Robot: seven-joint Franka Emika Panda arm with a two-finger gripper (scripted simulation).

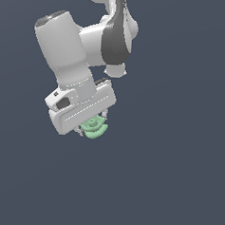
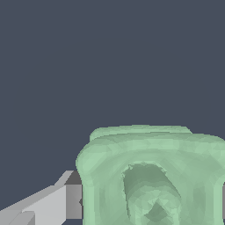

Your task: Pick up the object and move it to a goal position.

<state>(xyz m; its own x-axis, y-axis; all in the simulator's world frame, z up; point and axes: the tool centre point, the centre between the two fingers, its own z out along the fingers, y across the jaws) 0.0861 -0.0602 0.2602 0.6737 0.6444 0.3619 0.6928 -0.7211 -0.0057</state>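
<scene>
The arm [image 1: 66,49] is glossy white, built of rounded cylinders with dark grey joint bands; its boxy white pincer [image 1: 92,125] has pale grey fingers [image 2: 48,204].

The pale mint-green lumpy object [image 2: 151,176] looked matt and faceted, faintly waxy; the white-and-grey robot arm [image 1: 66,49] had smooth, satin, plastic-like shells.
</scene>
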